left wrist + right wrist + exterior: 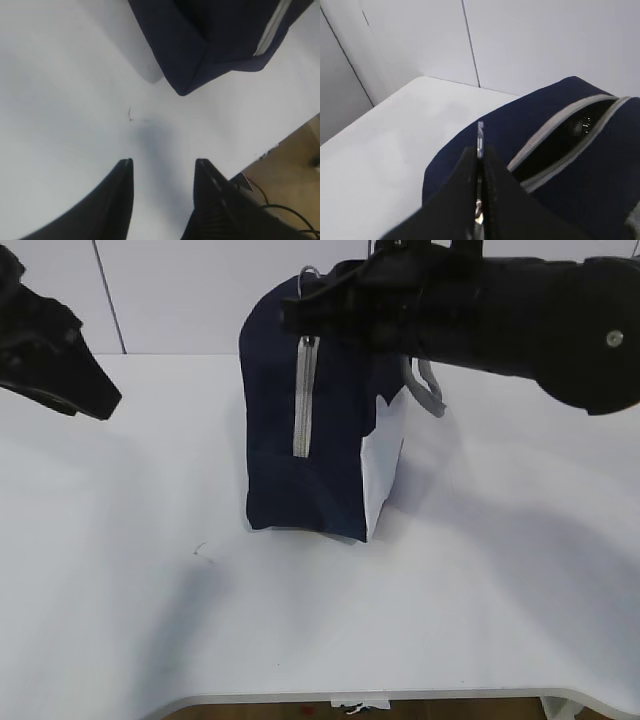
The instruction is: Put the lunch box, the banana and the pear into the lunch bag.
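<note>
**Right jaws pinched on zipper ring, left hanging free**

My right gripper (479, 165) is clamped tight on the metal ring pull (480, 134) at the top of the lunch bag (300, 450). Zipper (560, 145) is partly open beside my fingers, dark gap between the grey tracks. My left gripper (162, 175) is half spread, holding nothing, above the white table (130, 590) just off the bag's corner. Bag stands upright mid-table, grey strap handle (428, 395) on its right side.

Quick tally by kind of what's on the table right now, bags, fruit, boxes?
Lunch bag: 1
Fruit: 0 in view
Lunch boxes: 0 in view
Total: 1 thing visible; the inside of the bag can't be seen.
</note>
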You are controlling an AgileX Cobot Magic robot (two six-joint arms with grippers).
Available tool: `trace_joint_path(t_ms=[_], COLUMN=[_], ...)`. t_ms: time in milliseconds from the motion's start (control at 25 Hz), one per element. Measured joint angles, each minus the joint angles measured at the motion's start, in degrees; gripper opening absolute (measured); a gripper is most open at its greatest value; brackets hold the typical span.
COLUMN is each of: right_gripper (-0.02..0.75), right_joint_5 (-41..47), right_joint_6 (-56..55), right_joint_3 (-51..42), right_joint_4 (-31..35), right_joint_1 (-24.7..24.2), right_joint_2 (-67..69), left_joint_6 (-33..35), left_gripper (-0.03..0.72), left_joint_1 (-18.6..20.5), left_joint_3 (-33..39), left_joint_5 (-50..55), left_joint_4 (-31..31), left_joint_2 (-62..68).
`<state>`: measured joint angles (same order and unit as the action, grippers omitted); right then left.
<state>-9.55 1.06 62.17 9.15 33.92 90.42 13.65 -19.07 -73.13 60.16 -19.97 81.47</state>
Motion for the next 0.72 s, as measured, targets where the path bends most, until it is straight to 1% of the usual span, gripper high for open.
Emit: trace_joint_path(t_ms=[80,120,160,200,240,280,320,360,400,440,480,520,640,680,720], right_gripper=[0.001,0.001,0.001,0.001,0.001,0.001,0.001,0.001,0.001,0.001,0.001,0.001,0.001,0.001,0.001], right_joint_5=[0.76,1.07,1.48,1.87,1.9,1.99,2.27,2.53,2.73,2.98,3.14,3.28,3.39,3.39,3.39], right_joint_6=[0.0,0.0,0.0,0.0,0.0,0.0,0.0,0.0,0.0,0.0,0.0,0.0,0.0,0.0,0.0], right_joint_3=[1.13,1.45,2.08,2.58,2.71,2.96,2.96,2.98,2.98,2.98,2.98,2.98,2.98,2.98,2.98], right_joint_4=[2.1,2.72,3.27,3.68,3.82,4.05,4.46,4.98,5.48,5.78,6.03,6.14,6.21,6.21,6.3], right_joint_1=[0.0,0.0,0.0,0.0,0.0,0.0,0.0,0.0,0.0,0.0,0.0,0.0,0.0,0.0,0.0], right_joint_2=[0.03,0.03,0.03,0.03,0.03,0.1,0.1,0.1,0.1,0.1,0.1,0.1,0.1,0.1,0.1], left_joint_6=[0.56,4.58,5.57,8.48,10.16,11.22,13.35,13.35,17.74,17.74,21.54,22.58,22.58,28.94,30.28], left_gripper=[0.307,0.308,0.308,0.311,0.311,0.321,0.335,0.335,0.35,0.35,0.374,0.379,0.379,0.39,0.391], left_joint_1=[0.0,0.0,0.0,0.0,0.0,0.0,0.0,0.0,0.0,0.0,0.0,0.0,0.0,0.0,0.0], left_joint_3=[0.0,0.09,0.09,0.09,0.09,0.09,0.09,0.09,0.09,0.09,0.09,0.09,0.09,0.09,0.09], left_joint_5=[-0.45,-4.07,-4.91,-7.36,-8.54,-9.08,-10.13,-10.13,-11.84,-11.84,-13.41,-13.85,-13.85,-15.07,-15.24], left_joint_4=[-0.41,-2.64,-2.64,-6.19,-6.19,-11.08,-13.53,-13.53,-18.44,-18.44,-22.6,-23.85,-23.85,-30.66,-31.87], left_joint_2=[0.0,2.92,3.71,5.52,6.55,7.17,8.34,8.34,10.47,10.47,11.8,12.08,12.08,12.79,12.79])
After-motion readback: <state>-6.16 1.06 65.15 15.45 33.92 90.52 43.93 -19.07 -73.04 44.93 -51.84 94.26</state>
